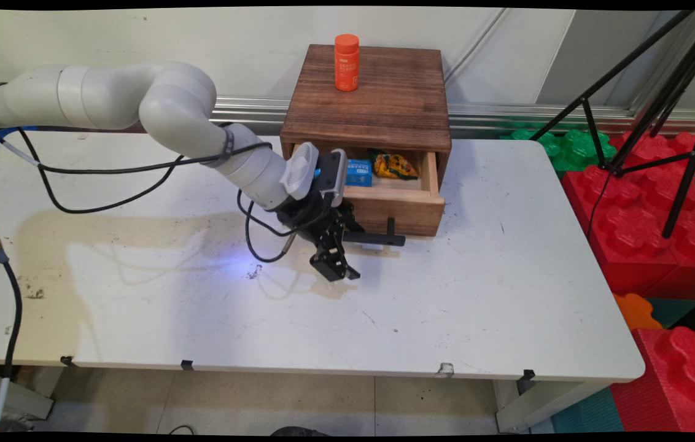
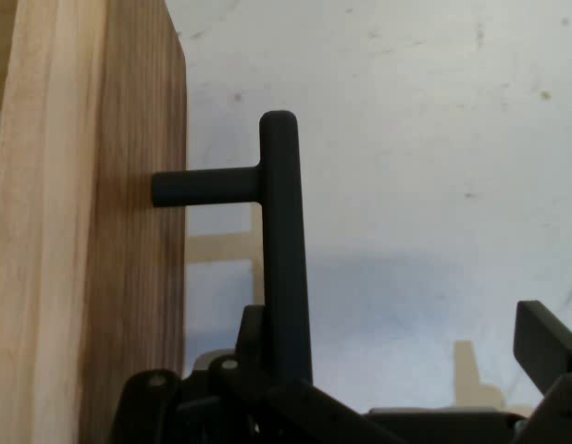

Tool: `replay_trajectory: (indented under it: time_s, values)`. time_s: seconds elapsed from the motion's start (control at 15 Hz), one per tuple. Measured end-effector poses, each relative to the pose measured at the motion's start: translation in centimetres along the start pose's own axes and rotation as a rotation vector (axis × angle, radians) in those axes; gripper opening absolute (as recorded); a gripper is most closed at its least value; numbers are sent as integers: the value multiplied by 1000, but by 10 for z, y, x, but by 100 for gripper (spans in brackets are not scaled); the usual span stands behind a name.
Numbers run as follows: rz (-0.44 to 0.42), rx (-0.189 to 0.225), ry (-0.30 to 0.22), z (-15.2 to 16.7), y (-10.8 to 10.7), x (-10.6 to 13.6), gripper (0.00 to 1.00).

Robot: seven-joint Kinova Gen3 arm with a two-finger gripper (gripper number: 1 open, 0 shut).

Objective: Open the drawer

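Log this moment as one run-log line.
gripper: open, at the drawer handle | drawer: open, blue box and yellow packet inside | orange bottle: upright on cabinet

In the hand view the drawer handle (image 2: 284, 250) runs down behind the pincer's linkage at bottom centre, its lower end hidden; in the main view the orange bottle's (image 1: 346, 62) label is too small to read.

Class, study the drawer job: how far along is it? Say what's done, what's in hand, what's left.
Done: the drawer stands partly open, showing a blue box and a yellow packet. In hand: the open gripper sits at the drawer's black handle, not clamped on it. Left: unclear; the orange bottle stands on the cabinet top.
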Motion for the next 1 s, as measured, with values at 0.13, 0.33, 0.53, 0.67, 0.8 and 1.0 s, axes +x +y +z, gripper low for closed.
replay_trajectory:
  time_s: [0.13,0.33,0.53,0.67,0.8,1.0]
  values:
    - [3,-7,2,0,7,2,100]
    - [8,-17,4,0,17,4,100]
    - [12,-24,4,-1,26,6,100]
    - [14,-28,5,-1,32,7,100]
    - [16,-32,6,-2,37,8,100]
    - [19,-39,9,-2,46,10,100]
